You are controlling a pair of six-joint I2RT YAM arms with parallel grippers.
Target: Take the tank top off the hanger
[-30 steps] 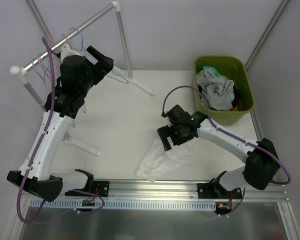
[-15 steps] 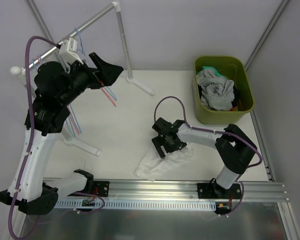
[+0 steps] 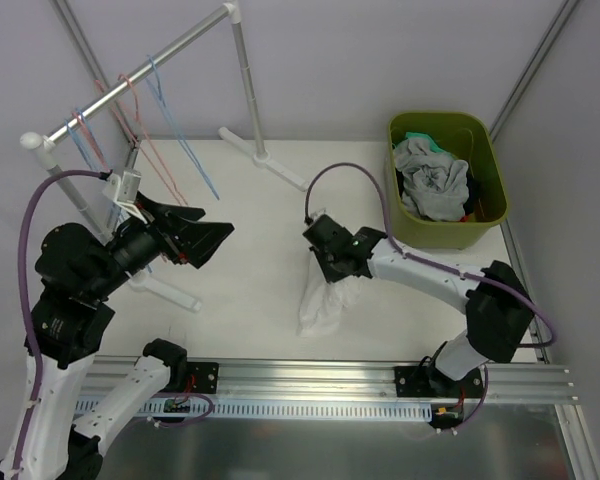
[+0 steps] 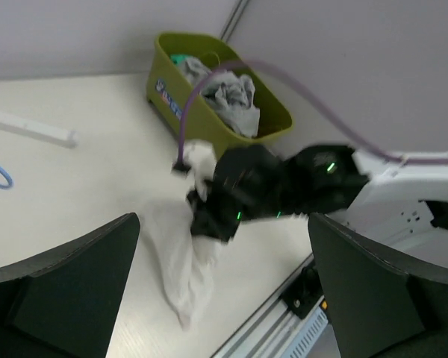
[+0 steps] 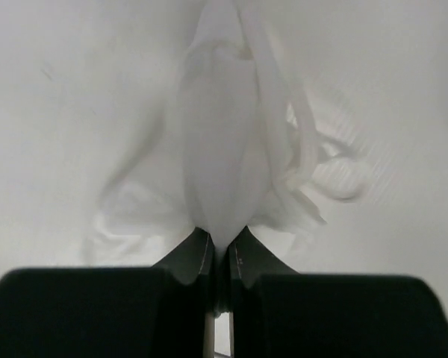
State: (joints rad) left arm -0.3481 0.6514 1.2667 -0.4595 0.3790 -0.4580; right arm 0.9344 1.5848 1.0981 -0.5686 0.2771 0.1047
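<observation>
Wide lane of bare table (image 3: 265, 225) between the rack (image 3: 245, 90) and the green bin (image 3: 435, 118); hangers (image 3: 192, 150) dangle low over the left side.

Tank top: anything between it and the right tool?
Nothing visible. The right tool is shut directly on a fold of the white tank top, with cloth pinched between its fingers. The left tool is open and apart from it.

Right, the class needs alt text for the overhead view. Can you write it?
Seen from above, the right gripper is shut on a bunched white tank top above the table. The left gripper hangs open and empty near bare hangers on a rail; a green bin holds clothes.
</observation>
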